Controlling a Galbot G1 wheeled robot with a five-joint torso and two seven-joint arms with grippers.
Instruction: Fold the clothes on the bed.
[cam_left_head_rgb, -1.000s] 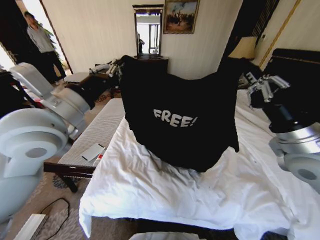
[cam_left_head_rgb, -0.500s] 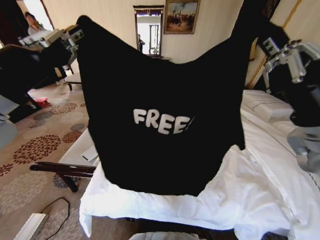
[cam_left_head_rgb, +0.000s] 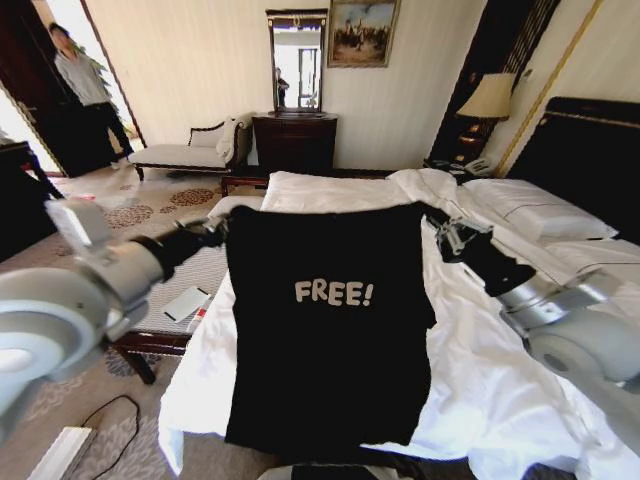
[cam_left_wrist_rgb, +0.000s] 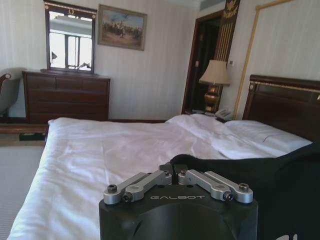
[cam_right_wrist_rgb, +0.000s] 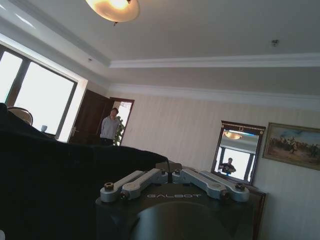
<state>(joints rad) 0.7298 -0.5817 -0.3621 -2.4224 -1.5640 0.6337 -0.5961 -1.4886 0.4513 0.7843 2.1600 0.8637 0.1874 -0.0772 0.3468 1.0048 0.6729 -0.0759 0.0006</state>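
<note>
Clothes here meant one black T-shirt (cam_left_head_rgb: 330, 330) with white "FREE!" lettering, stretched flat and face-up in the middle of the frame over the white bed (cam_left_head_rgb: 500, 390), its hem trailing past the near edge at the bottom. It was held taut by its two top corners, I would say to spread it smooth for folding. The left gripper (cam_left_head_rgb: 218, 233) came in low from the left, jaws pinched on one shoulder. The right gripper (cam_left_head_rgb: 447, 232) reached in from the right, clamped on the other shoulder. Both arms were extended, close above the sheets.
</note>
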